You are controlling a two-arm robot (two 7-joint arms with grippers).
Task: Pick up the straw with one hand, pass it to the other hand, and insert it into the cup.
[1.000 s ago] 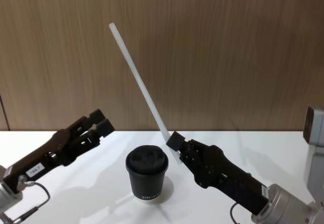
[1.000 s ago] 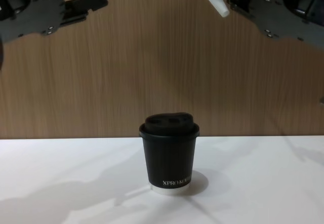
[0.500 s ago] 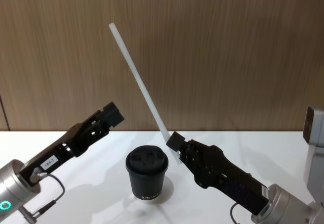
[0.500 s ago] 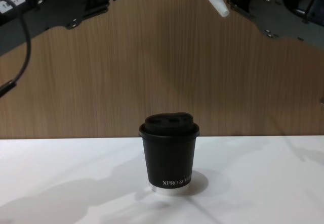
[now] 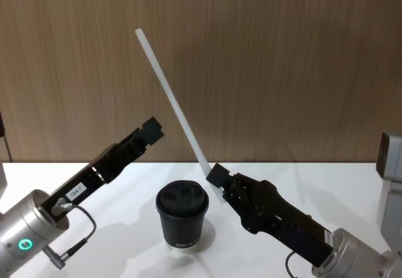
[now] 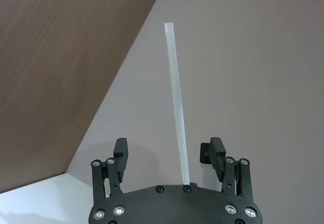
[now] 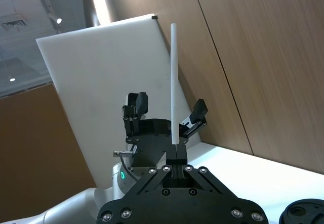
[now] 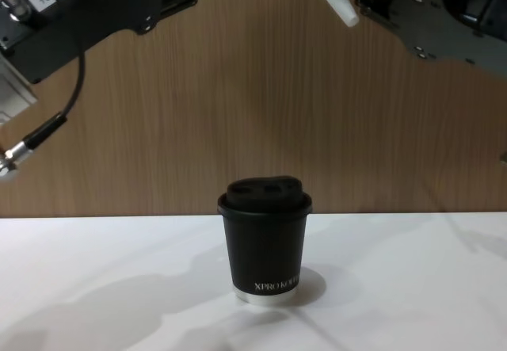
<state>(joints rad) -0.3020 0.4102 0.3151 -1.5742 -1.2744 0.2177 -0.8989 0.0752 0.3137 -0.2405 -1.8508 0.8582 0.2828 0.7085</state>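
left gripper (image 5: 152,129) closer to straw (image 5: 173,102), jaws wide | right gripper (image 5: 215,179) clamps straw's low end | handover judged next

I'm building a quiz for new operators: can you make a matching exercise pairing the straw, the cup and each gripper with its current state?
Things:
1. straw
2. cup
3. left gripper
4. right gripper

States:
A. open, holding nothing
B. black, standing upright
C. shut on the straw's lower end
D. white, tilted, raised in the air

Pairs: 1-D, 2-B, 3-A, 4-C
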